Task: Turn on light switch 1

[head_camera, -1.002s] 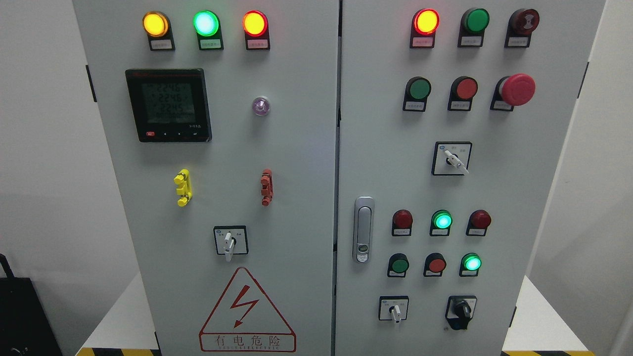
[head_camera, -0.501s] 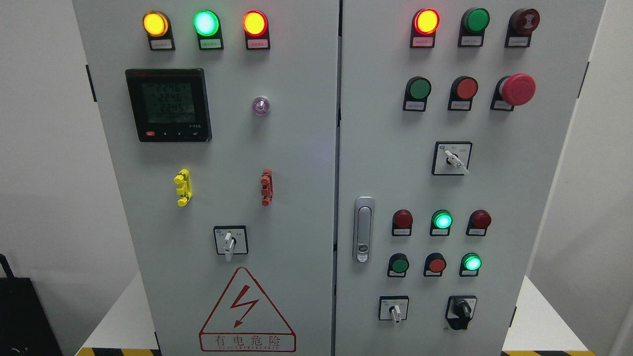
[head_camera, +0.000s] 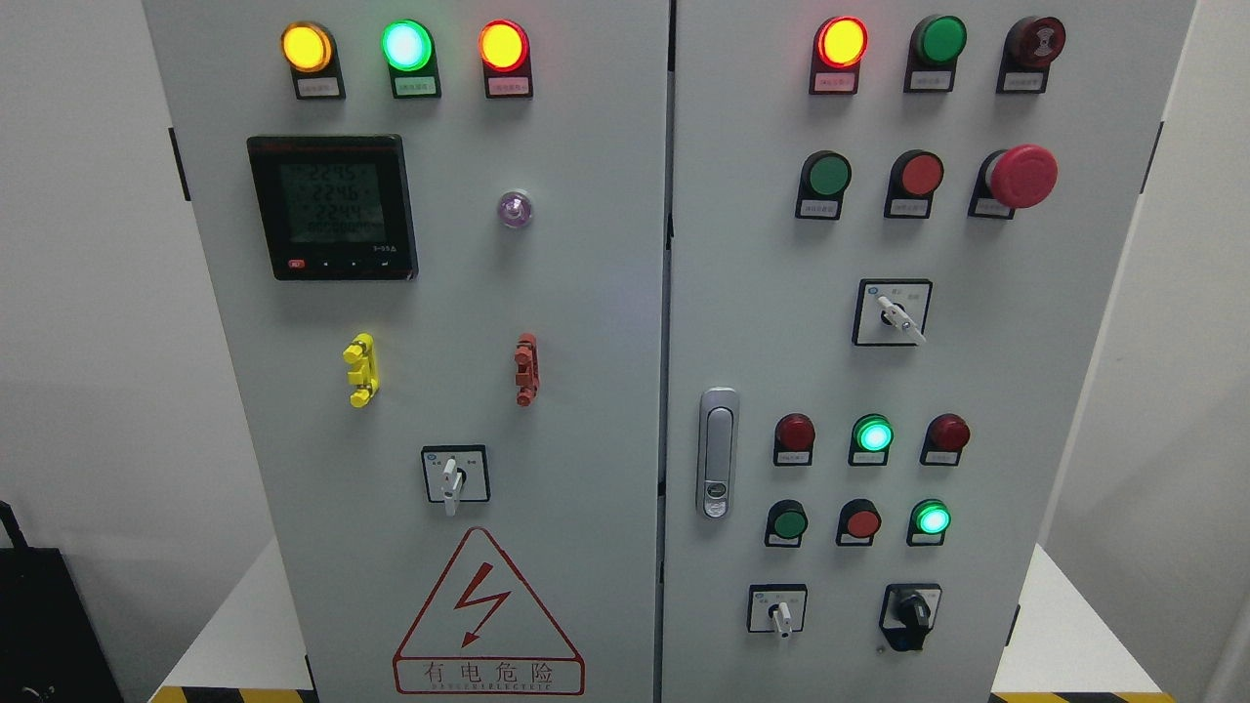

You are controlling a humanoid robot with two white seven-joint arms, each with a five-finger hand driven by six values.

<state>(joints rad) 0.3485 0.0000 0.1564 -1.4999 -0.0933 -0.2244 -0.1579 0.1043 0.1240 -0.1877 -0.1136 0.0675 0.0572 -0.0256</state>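
A grey electrical cabinet [head_camera: 586,293] with two doors fills the frame. Neither robot hand appears in the head view, so the state of the fingers cannot be told. Which control is light switch 1 cannot be determined, as the labels are too small to read. At the upper left of the frame, the left door carries a row of three lit lamps: yellow [head_camera: 306,46], green [head_camera: 406,45] and red [head_camera: 503,46]. Below them sits a black digital meter [head_camera: 332,207], with a small clear lamp [head_camera: 515,209] to its right. At mid-height are a yellow clip [head_camera: 360,370] and a red clip [head_camera: 526,369]. A rotary switch [head_camera: 452,475] with a white handle sits lower on the left door, above a red warning triangle [head_camera: 486,615]. On the right door, a lit red lamp [head_camera: 842,42] stands at the upper right of the frame, and a red mushroom button [head_camera: 1021,177] lies below and to its right. A second rotary switch [head_camera: 893,312] sits at centre right. A metal door handle [head_camera: 718,453] is near the door's left edge. Two lit green lamps [head_camera: 872,434] [head_camera: 932,518] lie at the lower right, above a white-handled switch [head_camera: 778,610] and a black knob [head_camera: 911,611].
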